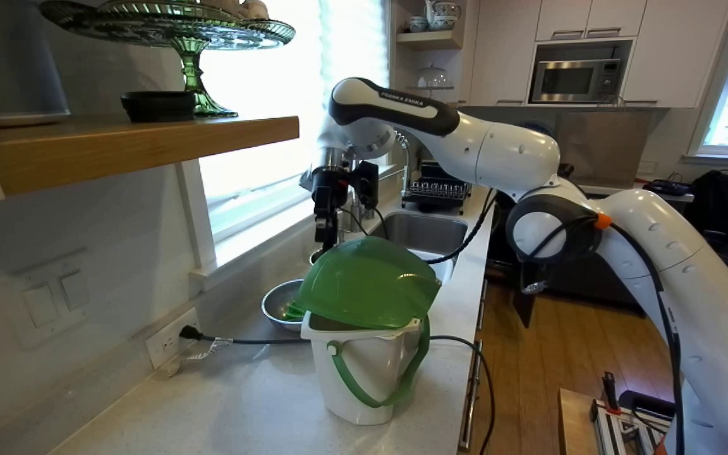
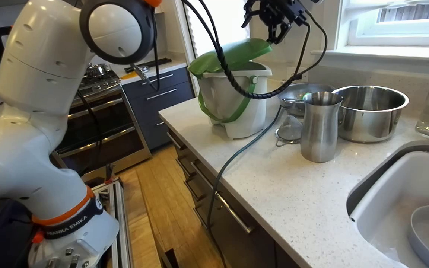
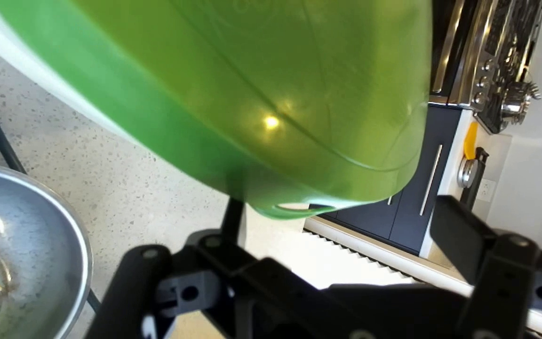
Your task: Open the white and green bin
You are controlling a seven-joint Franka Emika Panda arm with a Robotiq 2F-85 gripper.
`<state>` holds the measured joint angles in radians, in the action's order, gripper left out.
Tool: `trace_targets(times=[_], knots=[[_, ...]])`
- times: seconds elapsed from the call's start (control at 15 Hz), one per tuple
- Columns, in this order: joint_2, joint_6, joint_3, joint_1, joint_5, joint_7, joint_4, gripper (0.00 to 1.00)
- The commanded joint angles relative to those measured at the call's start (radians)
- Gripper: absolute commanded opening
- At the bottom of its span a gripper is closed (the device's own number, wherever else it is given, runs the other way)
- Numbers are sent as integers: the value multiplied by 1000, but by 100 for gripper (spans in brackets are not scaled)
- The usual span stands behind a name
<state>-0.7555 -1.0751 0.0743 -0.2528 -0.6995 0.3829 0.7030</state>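
Grasping nothing, your gripper (image 3: 345, 217) stands spread, lid (image 3: 257, 103) at eleven o'clock in wrist view, one finger (image 3: 233, 217) likely beneath its edge to prop the bin (image 1: 367, 357) ajar.

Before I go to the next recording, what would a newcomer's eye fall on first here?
First the green lid, tilted ajar atop the white bin on the counter. Next the black claw, spread open at the lid's edge in the wrist view; contact is unclear. Then the white arm, bent across the right half of an exterior view.
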Motion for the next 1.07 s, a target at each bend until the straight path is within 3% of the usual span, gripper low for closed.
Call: trace_targets(times=[0.0, 1.0], knots=[[-2, 63, 10, -10, -1, 10, -53, 100], [68, 160, 0, 5, 22, 46, -125, 100]])
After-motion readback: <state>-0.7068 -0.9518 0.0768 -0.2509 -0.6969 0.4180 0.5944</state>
